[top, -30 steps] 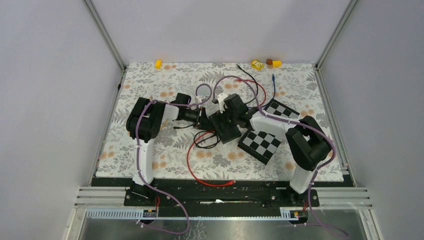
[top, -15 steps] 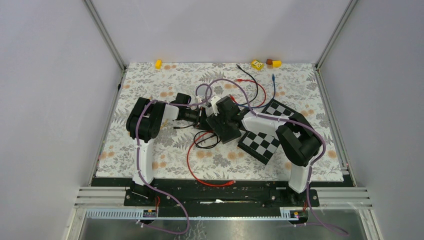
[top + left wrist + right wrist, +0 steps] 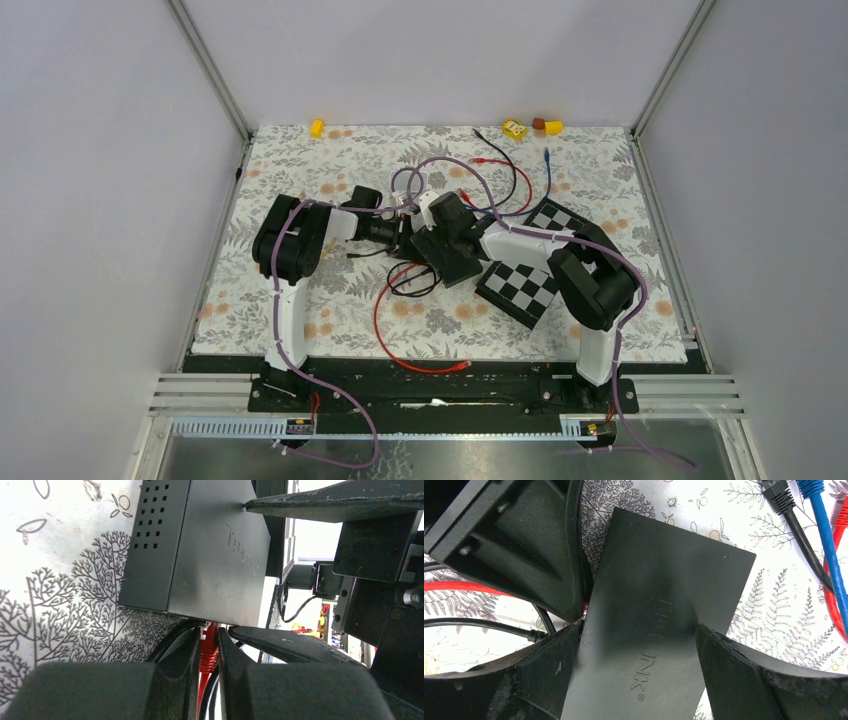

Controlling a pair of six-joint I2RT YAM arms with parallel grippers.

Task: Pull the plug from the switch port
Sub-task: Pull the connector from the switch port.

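The black switch (image 3: 455, 255) lies mid-table on the floral mat. A red plug (image 3: 209, 647) sits in its port on the side facing the left arm, and its red cable (image 3: 385, 335) loops toward the near edge. My left gripper (image 3: 209, 636) is shut on that plug, right against the switch (image 3: 210, 565). My right gripper (image 3: 637, 628) is over the switch (image 3: 659, 630). Its jaws stand wide, with one tip at the port-side edge of the casing and the other over its top face. In the top view my left gripper (image 3: 405, 238) and my right gripper (image 3: 445, 225) meet at the switch.
Two checkerboard blocks (image 3: 520, 285) (image 3: 560, 218) lie right of the switch. Loose black (image 3: 794, 525), blue (image 3: 824, 545) and red cables trail toward the back. A black cable (image 3: 410, 285) coils by the port side. Small yellow objects (image 3: 316, 127) (image 3: 514, 128) sit at the back edge.
My right arm has shifted left and settled over the switch, its jaws still wide open. The left gripper has stayed shut on the plug without moving.
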